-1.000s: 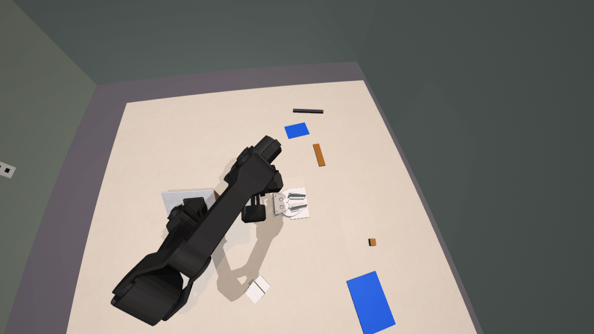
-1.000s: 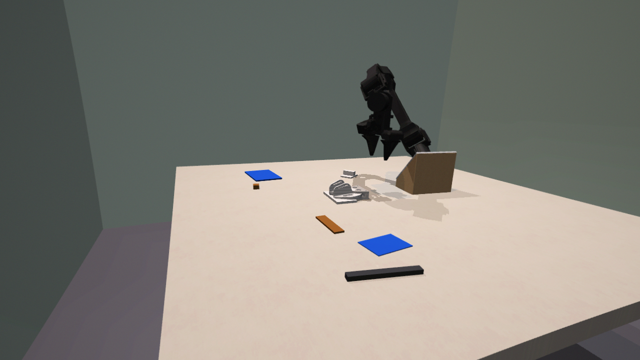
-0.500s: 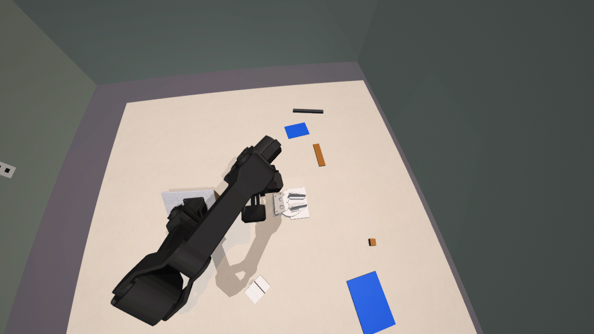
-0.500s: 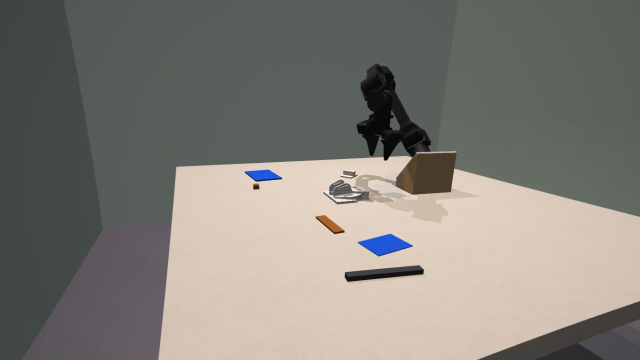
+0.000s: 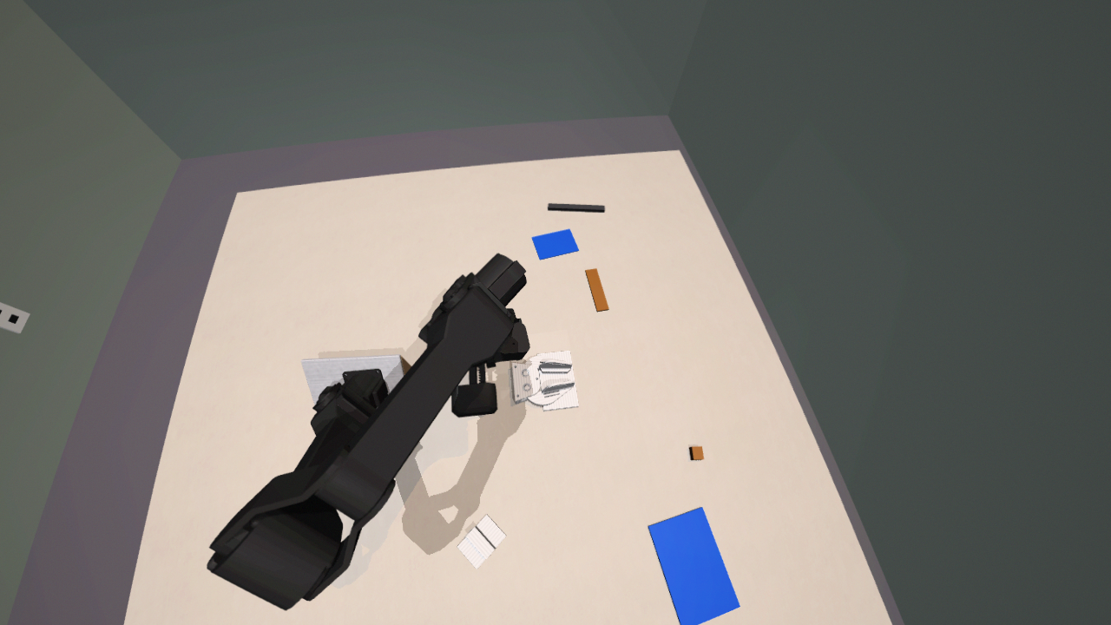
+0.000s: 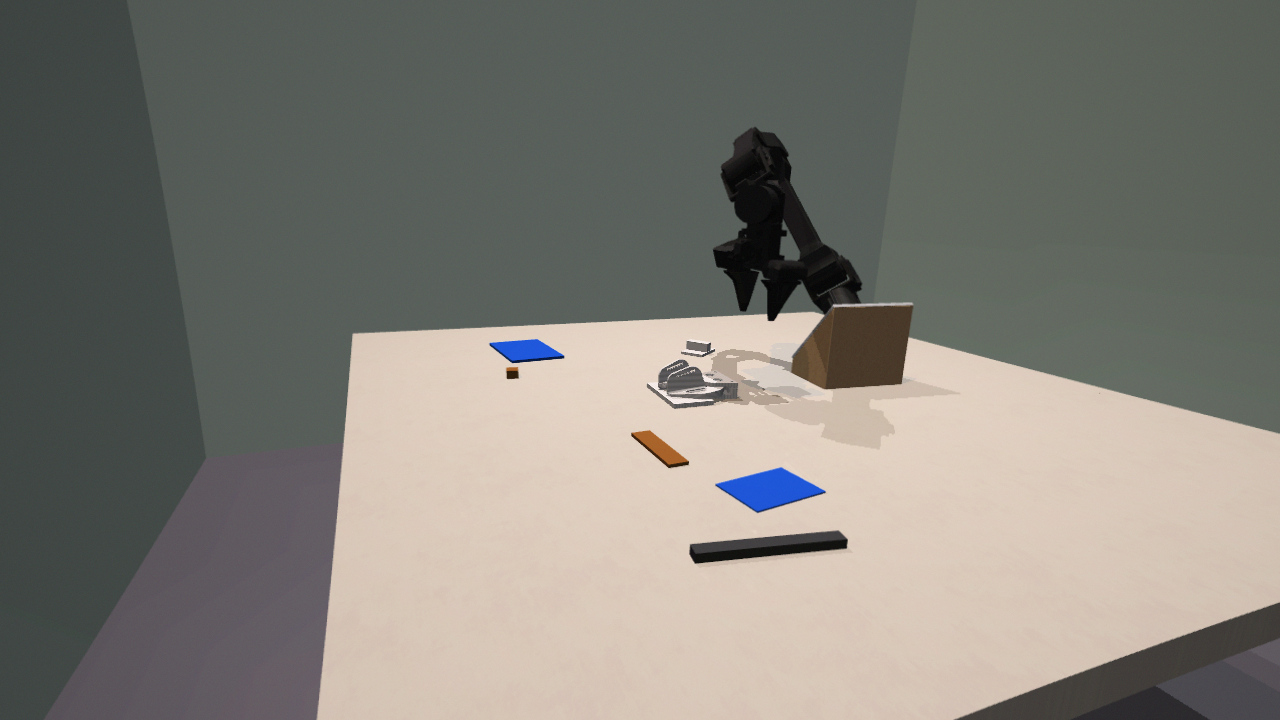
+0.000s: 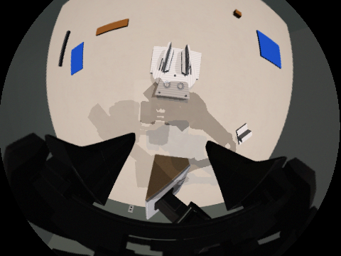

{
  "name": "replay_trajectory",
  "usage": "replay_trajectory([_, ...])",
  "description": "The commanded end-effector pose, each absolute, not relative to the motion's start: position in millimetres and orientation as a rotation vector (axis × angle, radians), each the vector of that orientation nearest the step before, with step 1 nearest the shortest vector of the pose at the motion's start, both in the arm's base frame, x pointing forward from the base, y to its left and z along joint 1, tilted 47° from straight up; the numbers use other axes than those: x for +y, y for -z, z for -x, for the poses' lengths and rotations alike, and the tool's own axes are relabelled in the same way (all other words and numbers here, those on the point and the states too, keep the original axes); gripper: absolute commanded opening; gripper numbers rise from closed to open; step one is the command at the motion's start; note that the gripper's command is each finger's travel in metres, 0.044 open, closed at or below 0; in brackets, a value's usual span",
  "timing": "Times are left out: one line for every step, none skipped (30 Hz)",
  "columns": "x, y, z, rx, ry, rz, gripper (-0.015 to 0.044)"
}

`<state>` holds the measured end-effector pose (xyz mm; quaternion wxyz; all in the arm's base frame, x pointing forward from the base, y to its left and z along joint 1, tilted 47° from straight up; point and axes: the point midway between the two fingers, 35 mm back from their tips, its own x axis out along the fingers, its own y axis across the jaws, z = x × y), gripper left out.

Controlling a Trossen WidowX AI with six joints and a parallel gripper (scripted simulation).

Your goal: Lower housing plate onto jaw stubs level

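The grey housing plate (image 5: pixel 520 382) (image 7: pixel 172 93), with two round features, lies over the rear ends of the two jaws and looks about level. Whether it is fully seated on the stubs is too small to tell. The left jaw (image 7: pixel 168 60) and right jaw (image 7: pixel 185 61) stand side by side with a gap between them on the white ribbed base (image 5: pixel 561 400) (image 6: pixel 687 403) (image 7: pixel 155 62). My gripper (image 6: pixel 757 313) (image 7: pixel 172 141) is open and empty, high above the table and back from the assembly, toward the wedge. The pins and stubs are hidden under the plate.
A brown wedge block (image 5: pixel 349 365) (image 6: pixel 868 349) (image 7: pixel 166 172) stands near the arm. A small white ribbed piece (image 5: pixel 481 541) (image 6: pixel 698 346) lies apart. Two blue panels (image 5: pixel 555 244) (image 5: pixel 693 567), an orange bar (image 5: pixel 596 290), an orange cube (image 5: pixel 696 453) and a black bar (image 5: pixel 575 207) lie farther out.
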<state>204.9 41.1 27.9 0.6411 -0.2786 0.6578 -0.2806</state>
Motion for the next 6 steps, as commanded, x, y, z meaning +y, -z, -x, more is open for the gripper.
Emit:
replay_trajectory([41.1, -28.0, -204.0, 1.503, 0.641, 0.632, 0.0440])
replay_trajectory([41.1, -28.0, -204.0, 1.503, 0.641, 0.632, 0.0440])
replay_trajectory([41.1, -28.0, -204.0, 1.503, 0.641, 0.632, 0.0440])
replay_trajectory([41.1, -28.0, -204.0, 1.503, 0.641, 0.632, 0.0440])
replay_trajectory([41.1, -28.0, -204.0, 1.503, 0.641, 0.632, 0.0440])
replay_trajectory([41.1, -28.0, -204.0, 1.503, 0.641, 0.632, 0.0440])
